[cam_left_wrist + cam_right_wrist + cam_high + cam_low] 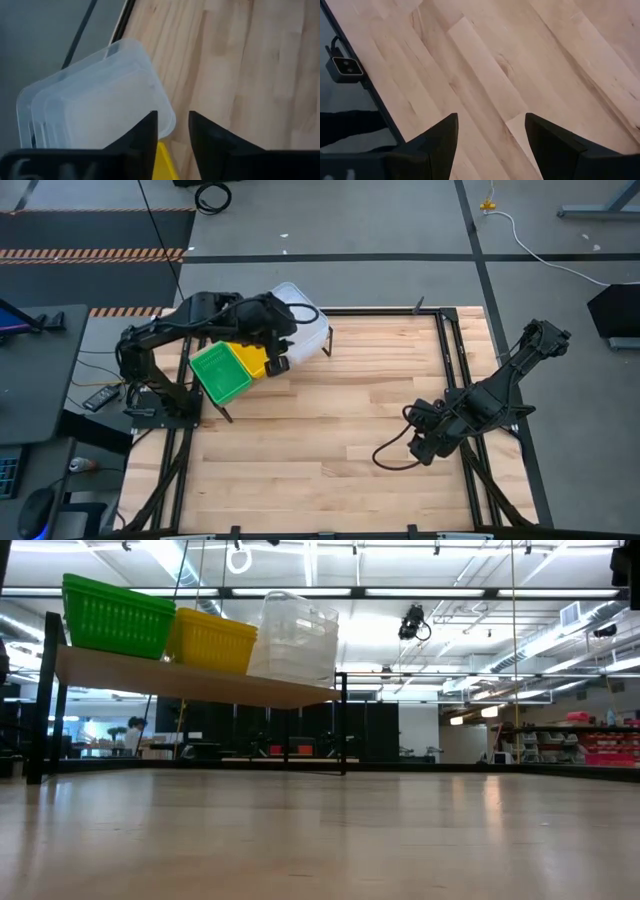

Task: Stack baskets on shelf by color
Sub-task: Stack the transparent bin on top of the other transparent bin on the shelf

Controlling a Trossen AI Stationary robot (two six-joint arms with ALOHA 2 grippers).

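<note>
up on the shelf (190,685), green (115,615), yellow (212,640) and clear baskets (295,640) sit sorted by color — left gripper (172,132) above them, fingers apart, empty; right gripper (490,142) idle, open.

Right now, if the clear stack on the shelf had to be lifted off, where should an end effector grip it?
Probably on the clear stack's top rim along a long wall, coming from above: the baskets sit open side up, the yellow stack crowds one side, and the left end effector, open, hovers above it.
</note>
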